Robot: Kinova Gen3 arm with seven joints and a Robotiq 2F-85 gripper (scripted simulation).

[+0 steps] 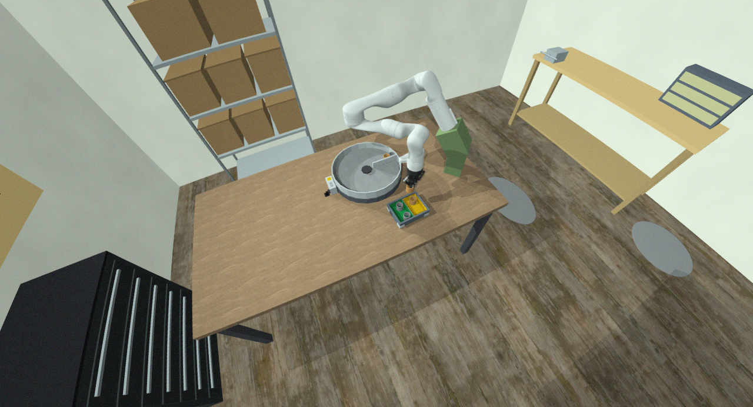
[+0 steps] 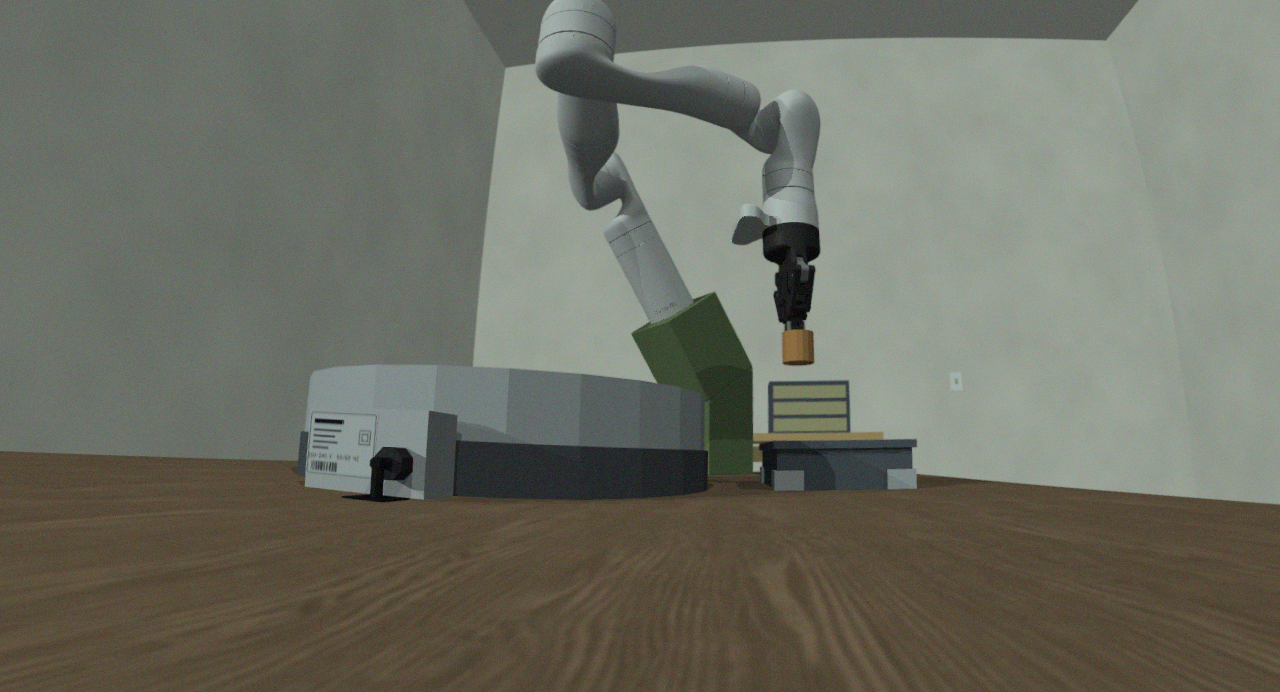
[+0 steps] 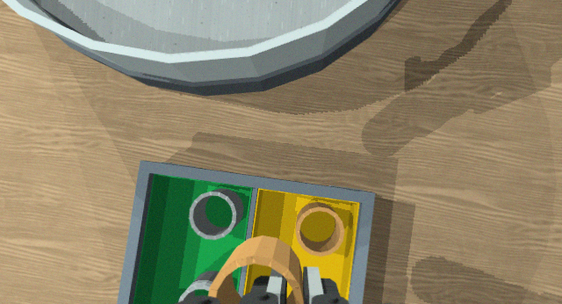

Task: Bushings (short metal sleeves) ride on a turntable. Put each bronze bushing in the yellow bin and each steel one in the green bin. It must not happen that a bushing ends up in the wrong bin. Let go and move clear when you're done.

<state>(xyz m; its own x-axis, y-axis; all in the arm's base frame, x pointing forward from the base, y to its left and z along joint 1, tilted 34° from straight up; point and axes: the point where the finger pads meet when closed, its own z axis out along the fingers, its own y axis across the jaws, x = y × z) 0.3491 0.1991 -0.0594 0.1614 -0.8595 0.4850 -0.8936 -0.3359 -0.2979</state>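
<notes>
My gripper [image 1: 411, 183] [image 2: 794, 324] [image 3: 294, 287] is shut on the wall of a bronze bushing [image 1: 409, 190] [image 2: 797, 348] [image 3: 263, 249], held upright above the bins. In the wrist view it hangs over the divider between the green bin [image 3: 164, 238] and the yellow bin [image 1: 419, 209] [image 3: 330, 266]. Another bronze bushing [image 1: 413, 200] [image 3: 339, 235] stands in the yellow bin. Two steel bushings, one farther back [image 1: 399, 206] [image 3: 199, 218] and one nearer [image 1: 406, 215] [image 3: 198, 288], stand in the green bin. On the turntable [image 1: 357, 183] [image 2: 537, 410] [image 3: 219, 14], a bronze bushing [image 1: 386, 155] and a greyish one sit near the guide bar.
The turntable's raised rim stands close behind the bins. The grey frame [image 2: 841, 469] [image 3: 307, 185] around both bins has raised walls. A small box with a black knob [image 1: 326, 193] [image 2: 392, 464] is on the turntable's side. The green arm base [image 1: 453, 146] [image 2: 729, 392] stands behind the bins.
</notes>
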